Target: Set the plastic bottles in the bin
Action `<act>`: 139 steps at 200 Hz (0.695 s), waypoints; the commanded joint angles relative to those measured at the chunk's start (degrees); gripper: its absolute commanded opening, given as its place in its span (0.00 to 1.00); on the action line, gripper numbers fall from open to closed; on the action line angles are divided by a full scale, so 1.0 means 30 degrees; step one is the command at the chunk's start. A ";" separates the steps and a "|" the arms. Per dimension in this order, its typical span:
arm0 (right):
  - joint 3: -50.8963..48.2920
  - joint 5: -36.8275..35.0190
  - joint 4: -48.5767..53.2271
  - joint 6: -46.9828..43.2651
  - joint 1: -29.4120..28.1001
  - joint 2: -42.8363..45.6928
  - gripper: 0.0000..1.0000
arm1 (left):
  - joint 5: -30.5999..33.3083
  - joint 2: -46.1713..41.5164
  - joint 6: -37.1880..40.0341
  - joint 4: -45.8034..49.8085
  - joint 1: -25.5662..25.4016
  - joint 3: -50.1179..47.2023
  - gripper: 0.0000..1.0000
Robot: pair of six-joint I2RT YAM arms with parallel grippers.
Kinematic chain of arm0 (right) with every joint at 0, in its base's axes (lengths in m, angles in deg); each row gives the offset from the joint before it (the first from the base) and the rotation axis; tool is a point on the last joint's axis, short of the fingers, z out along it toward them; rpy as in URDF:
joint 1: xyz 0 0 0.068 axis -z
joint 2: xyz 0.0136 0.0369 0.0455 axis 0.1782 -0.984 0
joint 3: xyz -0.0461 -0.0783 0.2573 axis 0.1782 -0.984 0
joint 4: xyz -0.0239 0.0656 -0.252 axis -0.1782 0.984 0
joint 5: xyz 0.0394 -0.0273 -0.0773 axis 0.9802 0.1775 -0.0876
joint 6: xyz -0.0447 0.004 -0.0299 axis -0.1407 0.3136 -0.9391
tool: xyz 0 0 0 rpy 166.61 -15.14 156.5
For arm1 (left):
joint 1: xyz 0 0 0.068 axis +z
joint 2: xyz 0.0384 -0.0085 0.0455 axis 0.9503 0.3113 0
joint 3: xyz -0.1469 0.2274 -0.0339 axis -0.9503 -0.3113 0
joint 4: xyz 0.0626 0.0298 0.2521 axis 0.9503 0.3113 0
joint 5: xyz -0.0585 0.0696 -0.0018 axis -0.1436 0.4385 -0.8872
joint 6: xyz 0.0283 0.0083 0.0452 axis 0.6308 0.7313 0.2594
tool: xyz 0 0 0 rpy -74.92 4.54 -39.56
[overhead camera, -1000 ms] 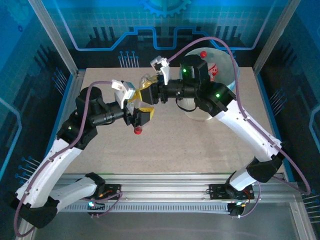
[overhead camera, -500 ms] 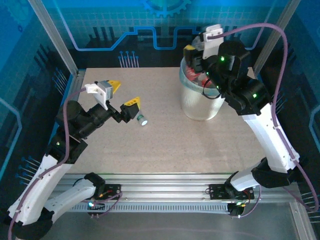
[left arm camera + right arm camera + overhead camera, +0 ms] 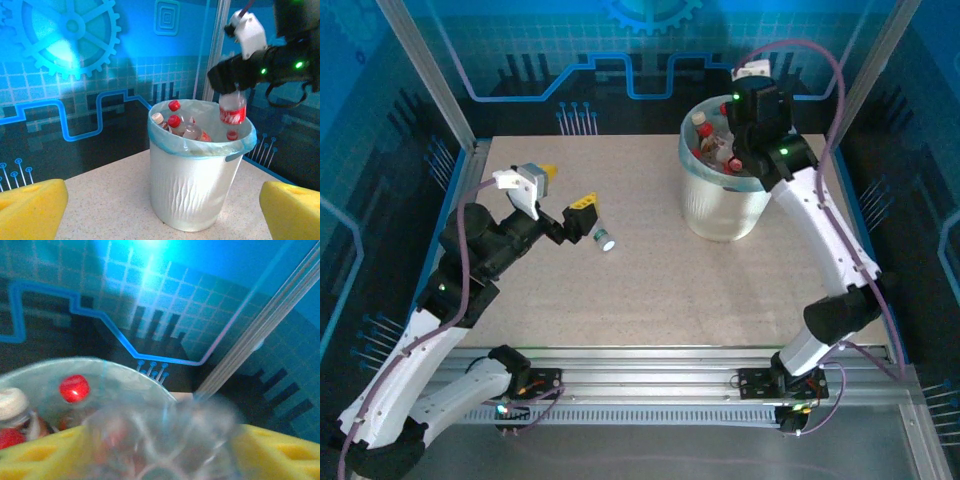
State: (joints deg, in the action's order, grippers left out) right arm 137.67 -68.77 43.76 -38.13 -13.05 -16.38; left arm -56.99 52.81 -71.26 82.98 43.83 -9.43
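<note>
A: Left to right. The left gripper is at centre left, fingers spread wide, holding nothing. Just right of it a loose bottle lies on its side on the table.

B: Risk there?

A: It's round and on its side. If one finger touches before the other, I'd expect it to roll off across the table.

B: And upper right?

A: The bin. The right gripper is over its mouth with a hanging bottle below it, cap down. The bottle sits between the yellow pads, but it's blurred. I cannot tell whether they are pinching it or have let go.

B: The worry?

A: It hangs near the bin's right rim, and the pile inside reaches the top. A drop could clip the rim or bounce off the heap and out.

B: Counts?

A: One bin. One bottle on the table, one at the gripper. Inside, two red caps and one pale cap, so at least three bottles. Anything under them is hidden.
</note>
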 commanded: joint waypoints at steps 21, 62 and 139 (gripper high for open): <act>-0.0092 -0.0860 -0.0712 0.1251 -0.0022 0.0349 0.85 | 0.0783 -0.0202 0.0299 0.0112 -0.0061 -0.0288 0.99; 0.0734 -0.0160 0.0502 0.2256 -0.0300 0.0061 0.80 | 0.0910 -0.0089 0.0268 -0.0083 -0.0075 -0.0269 0.99; 0.2297 -0.2694 0.0914 0.0559 -0.1803 -0.2087 0.63 | 0.0983 0.0207 0.0290 -0.0036 -0.0066 -0.0507 0.99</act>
State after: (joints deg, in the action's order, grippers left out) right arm 144.18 -72.77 46.34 -34.96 -15.93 -20.88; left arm -55.11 53.61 -71.28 83.39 43.83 -9.73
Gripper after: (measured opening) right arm 0.624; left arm 0.989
